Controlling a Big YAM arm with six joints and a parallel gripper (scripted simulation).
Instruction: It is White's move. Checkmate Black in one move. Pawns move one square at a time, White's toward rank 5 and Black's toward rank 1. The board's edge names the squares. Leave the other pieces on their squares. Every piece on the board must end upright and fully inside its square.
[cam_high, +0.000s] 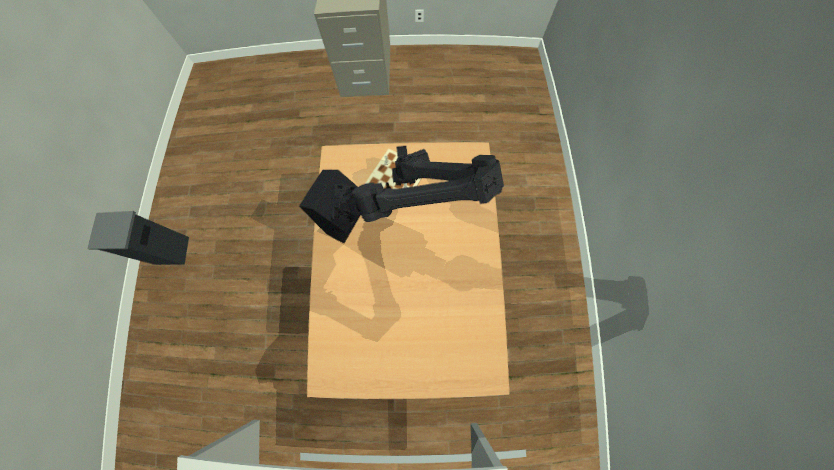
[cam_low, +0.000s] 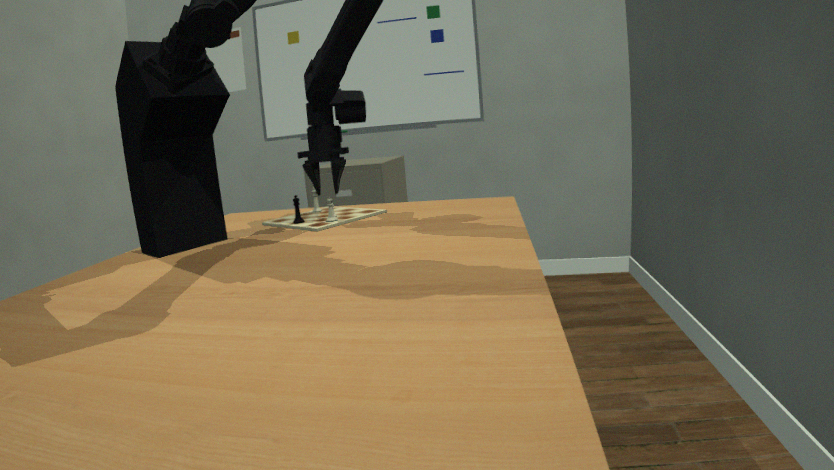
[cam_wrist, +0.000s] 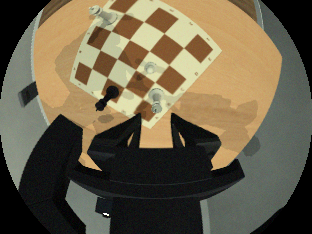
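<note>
- Wooden surface (cam_low: 361, 326) is seen carrying a small chessboard (cam_low: 361, 214) near its far end.
- Black claw (cam_low: 322, 175) is held partly open and empty, poised just above a white piece (cam_low: 315, 200).
- Second white piece (cam_low: 330, 209) and black king (cam_low: 297, 209) are shown upright nearby; a third white piece (cam_wrist: 95, 12) is seen at a far corner.
</note>
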